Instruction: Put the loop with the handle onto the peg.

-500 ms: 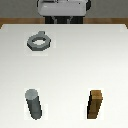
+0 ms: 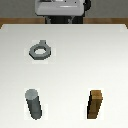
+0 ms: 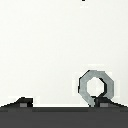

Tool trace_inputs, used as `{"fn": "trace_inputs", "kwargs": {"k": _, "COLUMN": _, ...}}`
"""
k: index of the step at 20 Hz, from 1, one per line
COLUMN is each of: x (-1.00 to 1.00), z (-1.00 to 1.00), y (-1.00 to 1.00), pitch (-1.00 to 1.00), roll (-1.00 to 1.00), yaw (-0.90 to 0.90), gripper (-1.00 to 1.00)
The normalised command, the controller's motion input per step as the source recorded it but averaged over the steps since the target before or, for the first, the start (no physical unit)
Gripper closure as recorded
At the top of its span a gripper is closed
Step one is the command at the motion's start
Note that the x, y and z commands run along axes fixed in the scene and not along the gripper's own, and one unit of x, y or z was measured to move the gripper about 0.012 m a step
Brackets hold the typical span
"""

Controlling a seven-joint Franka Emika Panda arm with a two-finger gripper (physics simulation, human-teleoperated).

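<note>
While weighing this moment against half a second back, the loop with the handle has clearly shifted toward the camera. White surface (image 2: 70, 70) bare apart from three things. Robot base (image 2: 60, 10) at the far edge, no arm reaching over the objects in the exterior view. Brown block (image 2: 96, 105) and peg (image 2: 34, 104) upright in the same spots, well apart from each other. Loop with the handle (image 2: 40, 50) lying flat on the surface, well apart from the peg, on the exterior view's left; clearly shifted. Fingers (image 3: 22, 102) spread wide in the wrist view, holding nothing, with the loop just beside one tip rather than between them. Judged meaning: no grasp yet, task at its start, with alignment over the loop next.
</note>
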Motion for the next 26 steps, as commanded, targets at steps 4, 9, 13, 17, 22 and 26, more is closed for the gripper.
{"fn": "trace_inputs", "kwargs": {"k": 4, "x": 0.0, "z": 0.0, "y": -1.0, "pitch": 0.0, "roll": 0.0, "yaw": 0.0, "gripper": -1.0}}
{"fn": "trace_inputs", "kwargs": {"k": 9, "x": -0.5, "z": 0.0, "y": -0.4, "pitch": 0.0, "roll": 0.0, "yaw": 0.0, "gripper": -1.0}}
{"fn": "trace_inputs", "kwargs": {"k": 13, "x": -0.5, "z": -0.31, "y": 0.0, "pitch": 0.0, "roll": 0.0, "yaw": 0.0, "gripper": -1.0}}
{"fn": "trace_inputs", "kwargs": {"k": 17, "x": 0.0, "z": -1.0, "y": 0.0, "pitch": 0.0, "roll": 0.0, "yaw": 0.0, "gripper": -1.0}}
{"fn": "trace_inputs", "kwargs": {"k": 22, "x": -0.2, "z": -0.4, "y": -0.3, "pitch": 0.0, "roll": 0.0, "yaw": 0.0, "gripper": -1.0}}
{"fn": "trace_inputs", "kwargs": {"k": 26, "x": -0.25, "z": -0.5, "y": 0.0, "pitch": 0.0, "roll": 0.0, "yaw": 0.0, "gripper": -1.0}}
